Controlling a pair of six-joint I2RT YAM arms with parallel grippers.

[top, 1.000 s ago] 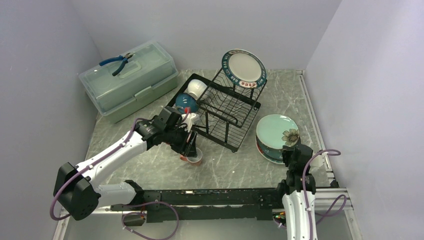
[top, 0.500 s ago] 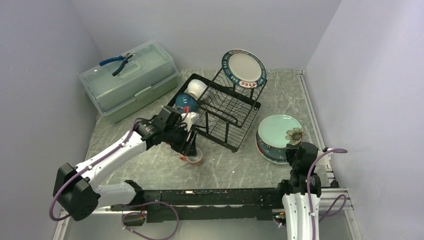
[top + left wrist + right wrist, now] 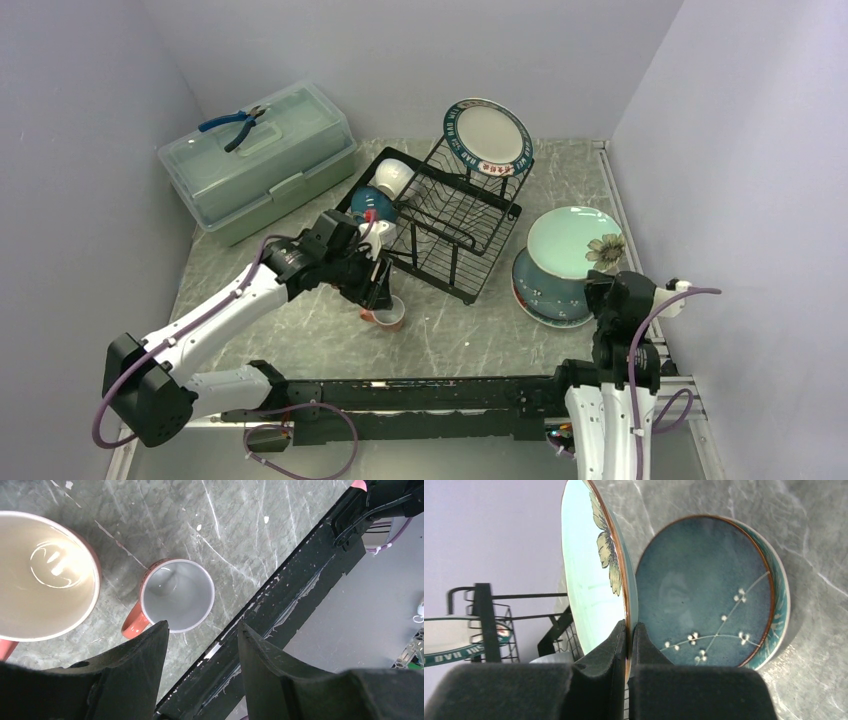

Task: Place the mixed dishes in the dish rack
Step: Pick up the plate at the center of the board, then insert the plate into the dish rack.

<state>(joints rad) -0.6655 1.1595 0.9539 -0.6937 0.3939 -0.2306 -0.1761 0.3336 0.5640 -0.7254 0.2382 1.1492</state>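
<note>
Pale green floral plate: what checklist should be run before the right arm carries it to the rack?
1. Grip: right gripper shut on the rim of the pale green floral plate: ok.
2. Clearance: held plate raised and apart from the teal plate lying below: ok.
3. Room in the dish rack: ok, middle slots look free; the white plate stands at the far end.
4. Plate upright for a slot: not ok, it leans.
5. Other arm out of the way: cannot tell; left gripper hangs open over a pink mug by the rack's near corner.
</note>
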